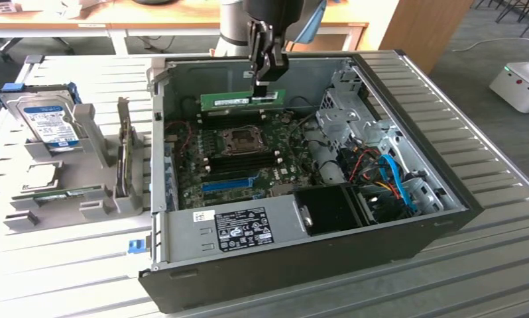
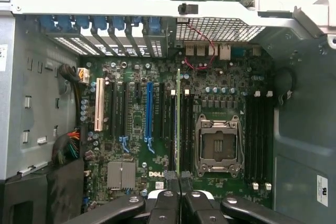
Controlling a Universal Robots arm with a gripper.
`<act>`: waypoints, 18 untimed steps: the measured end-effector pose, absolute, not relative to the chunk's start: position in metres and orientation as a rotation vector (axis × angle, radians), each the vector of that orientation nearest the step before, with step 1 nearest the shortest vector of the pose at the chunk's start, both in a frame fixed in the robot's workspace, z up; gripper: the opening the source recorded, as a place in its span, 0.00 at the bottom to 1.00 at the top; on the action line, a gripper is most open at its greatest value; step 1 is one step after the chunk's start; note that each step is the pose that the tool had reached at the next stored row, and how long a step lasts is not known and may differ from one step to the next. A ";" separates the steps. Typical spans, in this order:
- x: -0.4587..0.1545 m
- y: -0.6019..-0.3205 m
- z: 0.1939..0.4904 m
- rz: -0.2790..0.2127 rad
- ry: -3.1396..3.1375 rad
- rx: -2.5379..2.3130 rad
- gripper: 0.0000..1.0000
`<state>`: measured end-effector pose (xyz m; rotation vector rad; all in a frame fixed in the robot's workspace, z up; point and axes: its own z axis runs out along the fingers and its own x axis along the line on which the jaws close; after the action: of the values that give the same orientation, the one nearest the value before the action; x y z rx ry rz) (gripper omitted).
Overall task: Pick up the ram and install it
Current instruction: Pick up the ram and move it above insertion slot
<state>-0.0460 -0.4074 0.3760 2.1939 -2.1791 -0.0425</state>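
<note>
Clenching the ram (image 1: 229, 100) edge-down, the gripper (image 1: 264, 93) hangs at the socket's (image 1: 244, 138) twelve o'clock in the exterior view, probably to align with the memory slots (image 1: 238, 120).

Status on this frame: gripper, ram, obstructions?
Gripper shut on ram. Stick held on edge inside open case, over memory slots beside CPU socket. Nothing seen blocking beneath it.

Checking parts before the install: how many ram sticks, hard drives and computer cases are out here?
Ram sticks: 2, the held ram in the pincer and a second stick in the grey rack
Hard drive: 1
Computer case: 1
Total: 4
</note>
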 end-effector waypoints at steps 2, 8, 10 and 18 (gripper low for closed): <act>-0.046 -0.407 0.375 -0.042 -2.179 2.194 0.12; -0.045 -0.407 0.369 -0.044 -2.180 2.195 0.12; -0.045 -0.407 0.367 -0.045 -2.180 2.195 0.12; -0.045 -0.407 0.365 -0.045 -2.180 2.195 0.12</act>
<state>-0.0447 -0.4075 0.3646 2.1952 -2.1796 -0.0448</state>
